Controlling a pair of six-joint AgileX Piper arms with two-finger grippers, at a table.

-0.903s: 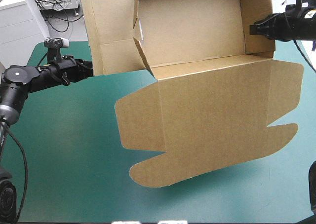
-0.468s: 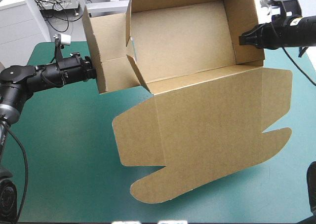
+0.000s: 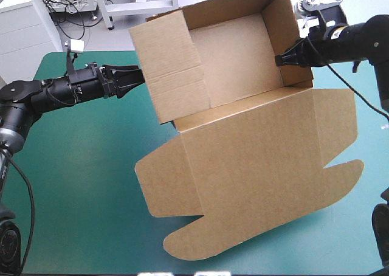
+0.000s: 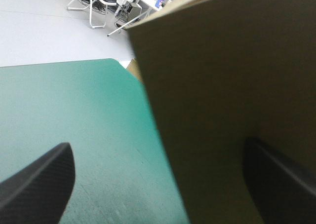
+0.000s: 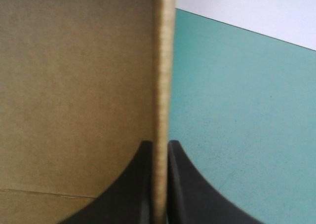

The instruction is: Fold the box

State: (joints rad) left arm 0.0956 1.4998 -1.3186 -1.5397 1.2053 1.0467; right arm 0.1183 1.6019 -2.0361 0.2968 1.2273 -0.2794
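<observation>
The brown box (image 3: 237,45) is held up over the table's far half as an open tray, tilted so its inside shows. Its lid (image 3: 255,160) slopes down flat toward the front. My right gripper (image 3: 281,60) is shut on the tray's right wall; the right wrist view shows the board's edge (image 5: 163,61) pinched between the black fingers (image 5: 136,184). My left gripper (image 3: 135,78) stands open at the outer face of the left wall panel (image 3: 173,69). In the left wrist view its fingers (image 4: 39,184) stand far apart, with that panel (image 4: 222,86) close ahead.
The lid ends in rounded tabs at the front (image 3: 182,242) and at the right (image 3: 346,172). Bare teal-green cover (image 3: 79,179) lies at the left and along the front edge. The table's far left corner (image 4: 111,62) shows beyond the left gripper.
The left gripper has opened and pushed in the left flap, which now stands folded across the tray's left side. The box and right gripper have shifted left and lower.
</observation>
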